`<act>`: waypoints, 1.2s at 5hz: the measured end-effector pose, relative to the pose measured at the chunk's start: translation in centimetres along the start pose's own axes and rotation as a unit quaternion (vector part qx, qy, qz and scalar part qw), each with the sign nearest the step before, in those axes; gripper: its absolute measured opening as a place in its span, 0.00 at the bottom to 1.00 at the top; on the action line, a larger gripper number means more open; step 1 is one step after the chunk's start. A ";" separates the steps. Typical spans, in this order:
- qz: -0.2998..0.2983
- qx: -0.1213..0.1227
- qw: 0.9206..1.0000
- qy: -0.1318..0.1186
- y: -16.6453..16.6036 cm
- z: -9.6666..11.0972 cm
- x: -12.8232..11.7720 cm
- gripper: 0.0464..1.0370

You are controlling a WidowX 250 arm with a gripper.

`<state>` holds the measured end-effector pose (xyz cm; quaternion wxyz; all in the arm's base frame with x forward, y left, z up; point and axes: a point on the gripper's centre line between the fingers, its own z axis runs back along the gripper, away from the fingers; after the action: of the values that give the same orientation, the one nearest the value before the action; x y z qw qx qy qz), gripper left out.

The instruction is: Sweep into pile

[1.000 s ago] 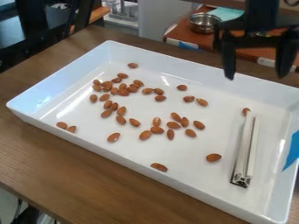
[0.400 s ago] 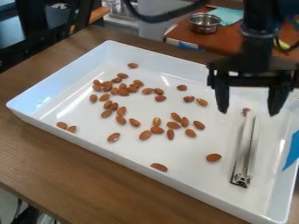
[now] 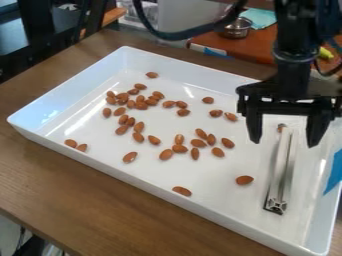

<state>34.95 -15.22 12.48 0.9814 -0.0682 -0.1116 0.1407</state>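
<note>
The black gripper (image 3: 284, 142) hangs open at the upper right of the white tray (image 3: 220, 207), its two fingertips above a metal-and-white bar (image 3: 280, 172). The bar lies lengthwise on the tray floor near the right wall, and the gripper is not touching it. Many brown almonds are scattered in the tray: a dense cluster (image 3: 141, 105) at the upper left, a looser group (image 3: 180, 148) in the middle, a single almond (image 3: 244, 180) left of the bar, and another almond (image 3: 281, 127) at the bar's far end.
The tray's raised walls surround the almonds, and it stands on a brown wooden table (image 3: 87, 192). Blue tape (image 3: 334, 172) is on the tray's right wall. Behind, a metal bowl (image 3: 236, 29) and a teal cloth (image 3: 259, 18) rest on a reddish surface. A dark cable arches beside the arm.
The gripper has come down from above the tray's far edge to above the bar, staying open. The almonds and the bar have not visibly moved.
</note>
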 end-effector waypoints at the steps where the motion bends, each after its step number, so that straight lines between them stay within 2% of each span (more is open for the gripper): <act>1: -0.003 -0.011 1.000 0.010 -0.1 -0.5 -0.6 0.96; 2: -0.006 -0.027 1.000 0.009 -0.4 -1.0 -0.8 0.96; 5: -0.001 -0.021 1.000 -0.006 -0.7 -2.5 -1.0 0.96; 6: 0.004 -0.012 1.000 0.004 -0.5 -3.7 -1.3 0.93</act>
<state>34.77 -16.45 8.71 0.9803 -0.0812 -0.1096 0.1430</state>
